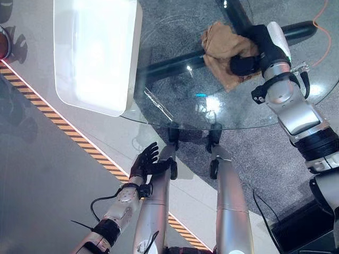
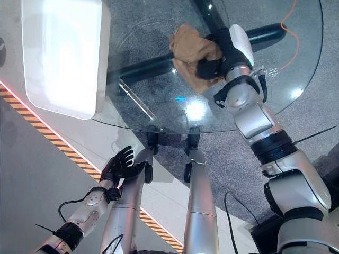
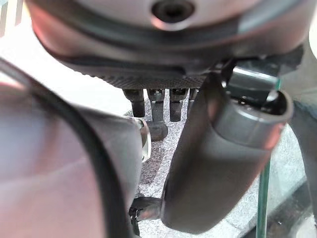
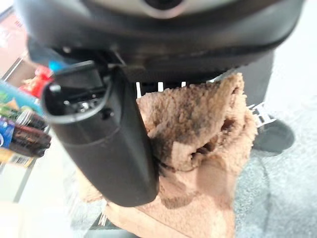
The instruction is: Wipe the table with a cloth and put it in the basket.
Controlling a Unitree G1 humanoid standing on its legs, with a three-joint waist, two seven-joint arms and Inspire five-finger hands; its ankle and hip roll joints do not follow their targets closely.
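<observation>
A tan terry cloth (image 1: 222, 50) lies bunched on the round glass table (image 1: 180, 100), near its middle. My right hand (image 1: 253, 53) rests on the cloth's right side, its fingers and thumb (image 4: 106, 144) curled round the bunched cloth (image 4: 198, 134). The white rectangular basket (image 1: 135, 47) sits at the table's left edge, hanging partly over it, about a hand's width left of the cloth. My left hand (image 1: 144, 162) hangs open below the table's near edge, holding nothing, fingers (image 3: 161, 101) straight.
The table's black cross-shaped base (image 1: 169, 63) shows through the glass. A yellow-and-black striped tape line (image 1: 79, 140) runs across the floor at the left. An orange cable (image 1: 323, 16) lies on the floor at the far right. Bottles and packets (image 4: 20, 129) stand beyond the table.
</observation>
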